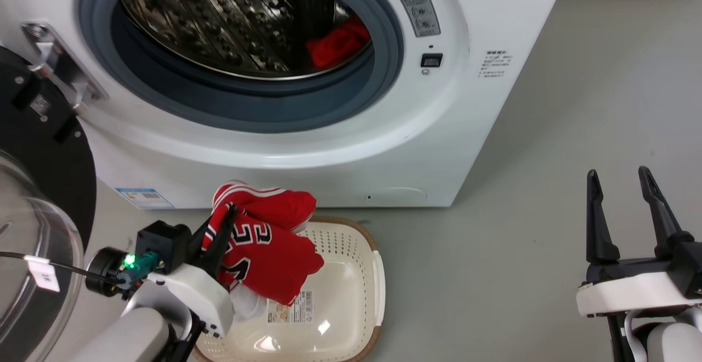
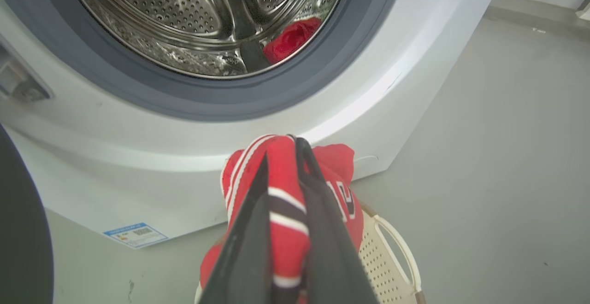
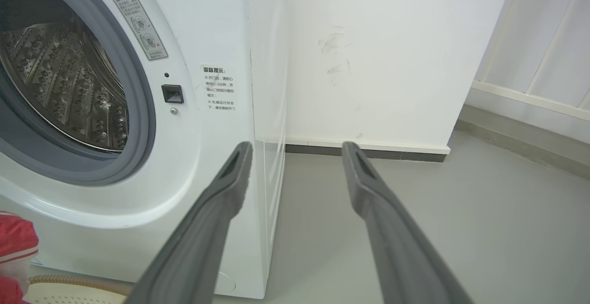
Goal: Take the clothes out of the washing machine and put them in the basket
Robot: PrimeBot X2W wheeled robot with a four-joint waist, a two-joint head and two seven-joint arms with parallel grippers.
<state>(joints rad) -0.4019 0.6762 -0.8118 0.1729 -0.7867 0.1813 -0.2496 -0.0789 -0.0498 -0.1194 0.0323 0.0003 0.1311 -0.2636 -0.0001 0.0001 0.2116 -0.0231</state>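
In the head view, the jersey (image 1: 269, 247) is pinched by the left end effector (image 1: 222, 225) over the basket's (image 1: 378, 280) left side; a plain red garment (image 1: 337, 44) is seen low right in the drum (image 1: 219, 22); the right end effector (image 1: 618, 173) is held spread. In the left wrist view, the basket is seen directly below the clamped jersey. In the right wrist view, the washer (image 3: 207, 156) is seen leftward.

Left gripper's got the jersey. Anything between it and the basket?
Nothing visible. The left gripper is shut on the jersey, which hangs over the left side of the basket. The basket's inside holds only its label, and the machine's open door stands off to the left.
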